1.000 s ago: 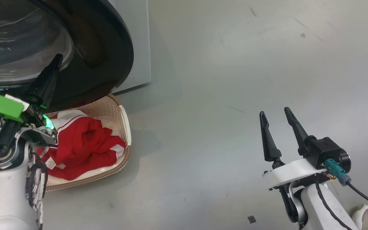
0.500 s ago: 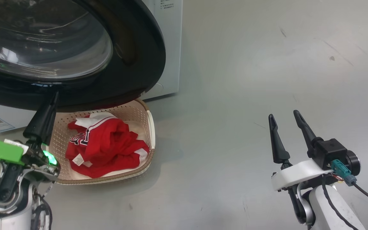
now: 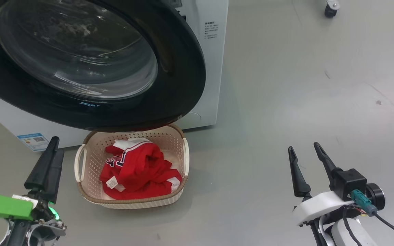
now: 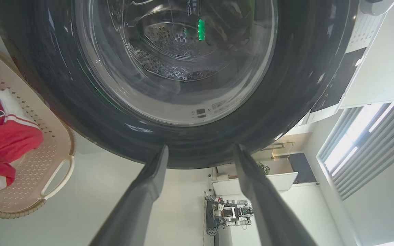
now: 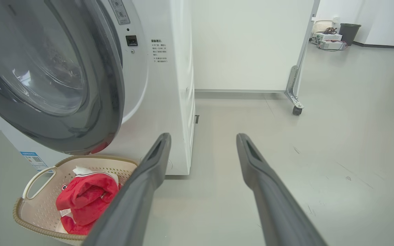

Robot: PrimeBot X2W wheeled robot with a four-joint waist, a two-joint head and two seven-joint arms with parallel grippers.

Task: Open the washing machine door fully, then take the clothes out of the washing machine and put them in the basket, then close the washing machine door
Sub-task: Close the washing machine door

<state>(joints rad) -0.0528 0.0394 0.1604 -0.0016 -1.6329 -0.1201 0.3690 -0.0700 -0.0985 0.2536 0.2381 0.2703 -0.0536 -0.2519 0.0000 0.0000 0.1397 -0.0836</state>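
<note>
Head view: clothes point(image 3: 139, 171) lie in the basket point(image 3: 132, 202) below the washing machine door point(image 3: 183, 68), left hand point(image 3: 54, 143) beside the basket, right hand point(image 3: 303, 147) well apart, both spread and empty.

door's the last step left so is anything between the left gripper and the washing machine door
Nothing visible. In the left wrist view the left gripper, open, points at the washing machine door with only air between. The basket, holding the clothes, sits off to one side, out of that line.
</note>
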